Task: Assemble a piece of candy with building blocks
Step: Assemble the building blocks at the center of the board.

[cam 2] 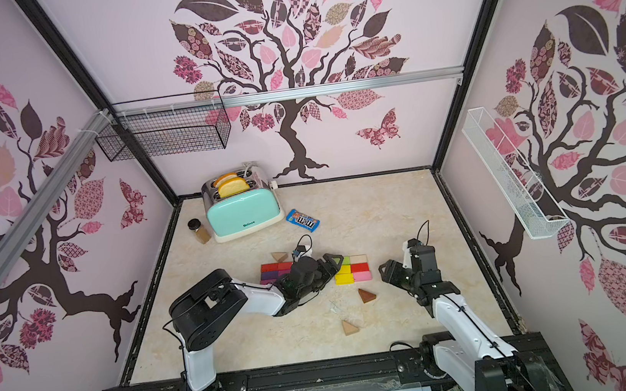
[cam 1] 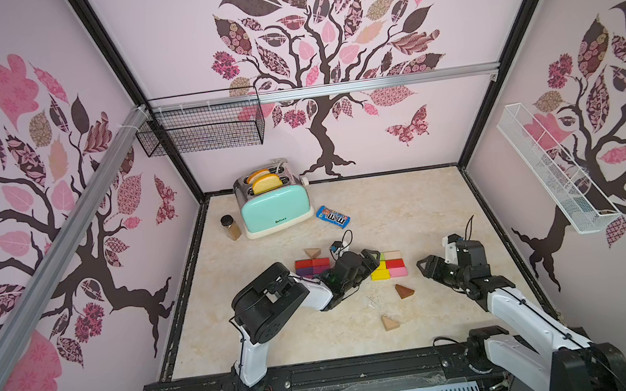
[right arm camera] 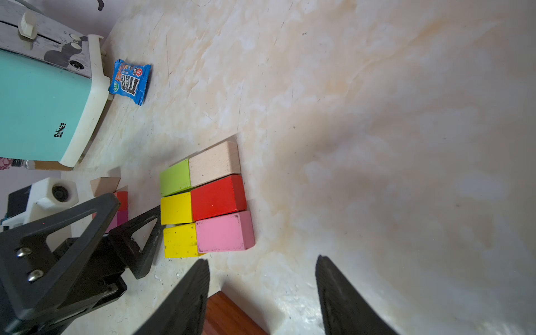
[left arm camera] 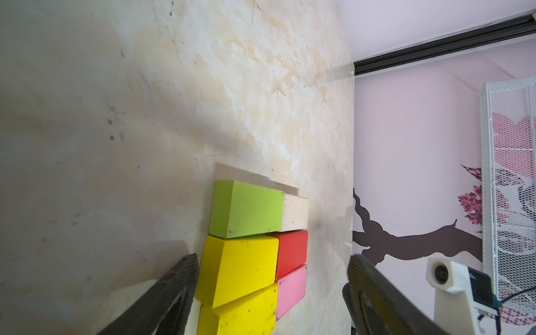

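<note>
Two robot arms reach over a pale marbled surface [cam 1: 417, 208] that carries painted building blocks.

The left end effector [cam 1: 376, 263] is rolled onto its side. Its jaws are spread wide and hold nothing. One finger [left arm camera: 171, 287] sits right against the near end of two yellow blocks [right arm camera: 176, 208]; actual contact cannot be told. Straight ahead of its fingertips these form a tight six-block patch with a green block [right arm camera: 175, 177] beside them. On the far side are a tan block [right arm camera: 214, 162], a red block [right arm camera: 217, 197] and a pink block [right arm camera: 223, 232].

Behind this end effector, by its wrist, is a second patch of red, purple and magenta blocks [cam 1: 311, 267], partly hidden by the arm. A tan triangle [cam 1: 312, 252] lies just beside that patch.

The right end effector [right arm camera: 262, 261] faces the pink corner of the six-block patch. Its jaws are about half open and empty. A brown triangle [cam 1: 404, 291] lies on the surface close under its fingers, ungripped. A second tan triangle [cam 1: 390, 322] rests farther to the front, nearer the arm bases.

Well away from both end effectors, a blue candy packet [cam 1: 332, 217] lies beside a mint toaster [cam 1: 275, 209].
</note>
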Motion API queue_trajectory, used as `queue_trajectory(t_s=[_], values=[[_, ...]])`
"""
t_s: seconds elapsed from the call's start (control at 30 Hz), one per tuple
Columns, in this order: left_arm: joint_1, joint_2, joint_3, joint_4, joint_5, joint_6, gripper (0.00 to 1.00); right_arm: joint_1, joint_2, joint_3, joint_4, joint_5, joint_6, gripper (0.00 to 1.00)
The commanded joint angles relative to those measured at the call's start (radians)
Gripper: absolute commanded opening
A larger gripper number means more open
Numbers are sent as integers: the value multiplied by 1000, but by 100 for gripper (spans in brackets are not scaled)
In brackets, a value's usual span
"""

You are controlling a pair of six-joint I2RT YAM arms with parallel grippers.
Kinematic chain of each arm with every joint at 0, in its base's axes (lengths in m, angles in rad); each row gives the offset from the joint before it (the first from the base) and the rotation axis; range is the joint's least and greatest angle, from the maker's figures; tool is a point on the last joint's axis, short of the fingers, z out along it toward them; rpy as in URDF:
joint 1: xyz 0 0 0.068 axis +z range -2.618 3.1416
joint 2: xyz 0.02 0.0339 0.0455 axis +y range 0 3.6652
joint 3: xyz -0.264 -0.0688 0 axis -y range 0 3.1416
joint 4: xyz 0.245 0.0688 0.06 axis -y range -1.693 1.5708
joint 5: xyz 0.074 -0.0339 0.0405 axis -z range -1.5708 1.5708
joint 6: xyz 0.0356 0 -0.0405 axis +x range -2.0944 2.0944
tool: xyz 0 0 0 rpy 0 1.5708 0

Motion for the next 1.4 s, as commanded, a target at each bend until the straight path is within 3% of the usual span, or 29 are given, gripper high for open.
queue_trajectory(t_s=[0.0, 0.87, 1.37], values=[[-3, 84, -41, -256, 27, 10, 86, -6, -4, 32, 17, 14, -11, 62], [-30, 88, -49, -239, 56, -24, 86, -6, -3, 31, 18, 17, -11, 62], [-24, 56, -69, -264, 2, -10, 86, -6, -9, 29, 18, 16, -11, 62]])
